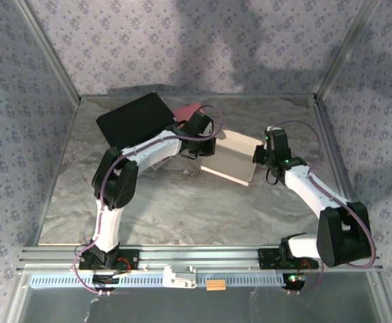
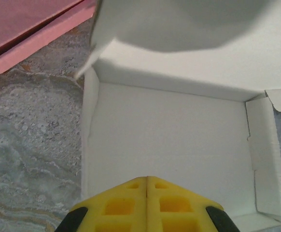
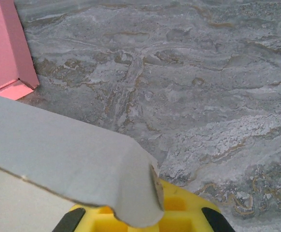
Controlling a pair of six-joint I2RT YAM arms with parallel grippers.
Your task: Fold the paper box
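White paper box, shallow and square, at mid-table on grey marbled tabletop. Pinched at a corner of its raised lid by right gripper, clamped tight on the paper. Above the bare inside floor, near the box's left edge: left gripper, yellow fingers pressed together, empty. Behind, pink flat carton and black rectangular panel.

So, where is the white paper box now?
In the top view the paper box sits slightly right of centre, between the left claw and the right claw.
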